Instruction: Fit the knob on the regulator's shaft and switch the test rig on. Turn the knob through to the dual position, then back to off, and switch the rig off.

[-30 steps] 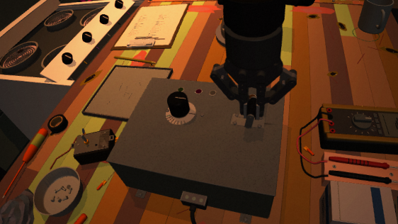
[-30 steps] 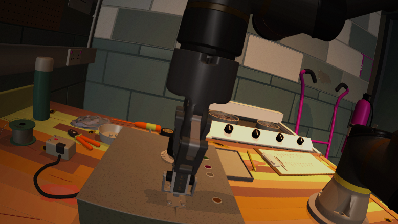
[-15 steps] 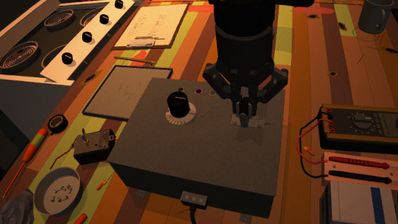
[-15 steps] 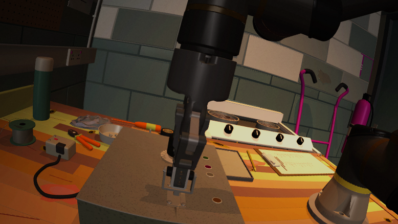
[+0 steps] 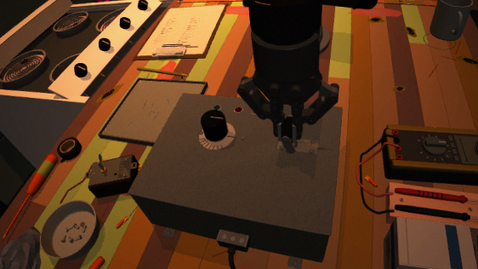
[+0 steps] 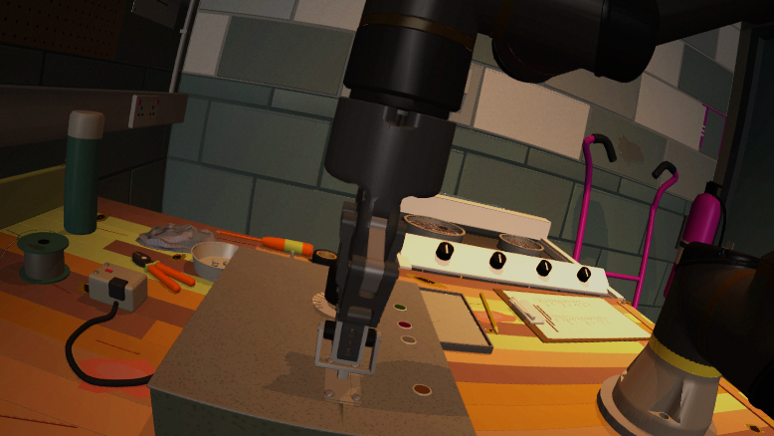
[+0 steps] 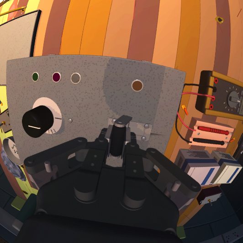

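My gripper [image 5: 289,132] [image 6: 346,346] [image 7: 117,141] stands over the right half of the grey test rig [image 5: 242,170]. The rig's black switch lever [image 7: 117,139] on its metal plate [image 5: 297,147] is clamped between the closed fingers. The black knob [image 5: 214,125] [image 7: 36,122] sits on the regulator's shaft over the white dial, to the left of the gripper, with its white pointer toward the left. Green, red and pale lamps [image 7: 56,77] line the rig's far edge, and a brown lamp [image 7: 137,85] sits to their right; all look unlit.
A dish of screws [image 5: 70,230] lies left of the rig with a small regulator box [image 5: 112,174] and a screwdriver [image 5: 36,178]. A multimeter [image 5: 433,151] and its probes [image 5: 429,202] lie on the right. A tray [image 5: 149,110], a clipboard [image 5: 183,30] and a hob [image 5: 64,47] lie behind.
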Controlling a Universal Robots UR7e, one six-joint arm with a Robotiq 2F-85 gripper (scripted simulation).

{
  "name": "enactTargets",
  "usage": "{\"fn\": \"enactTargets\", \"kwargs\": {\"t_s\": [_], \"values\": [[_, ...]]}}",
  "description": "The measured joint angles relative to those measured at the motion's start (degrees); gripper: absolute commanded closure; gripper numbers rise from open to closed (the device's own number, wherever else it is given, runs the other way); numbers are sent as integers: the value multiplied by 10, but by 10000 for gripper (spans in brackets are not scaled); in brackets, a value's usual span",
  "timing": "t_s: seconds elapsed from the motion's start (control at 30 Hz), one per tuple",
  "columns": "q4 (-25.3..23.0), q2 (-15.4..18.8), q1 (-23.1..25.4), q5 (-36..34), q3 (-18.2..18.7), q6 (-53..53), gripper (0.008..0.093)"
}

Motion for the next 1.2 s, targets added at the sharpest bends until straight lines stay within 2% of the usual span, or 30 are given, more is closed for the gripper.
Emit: {"fn": "enactTargets", "kwargs": {"t_s": [0.5, 1.13, 1.2], "values": [[-1, 0, -2, 1, 1, -2, 929], [-1, 0, -2, 2, 1, -2, 549], [-1, 0, -2, 2, 1, -2, 534]]}}
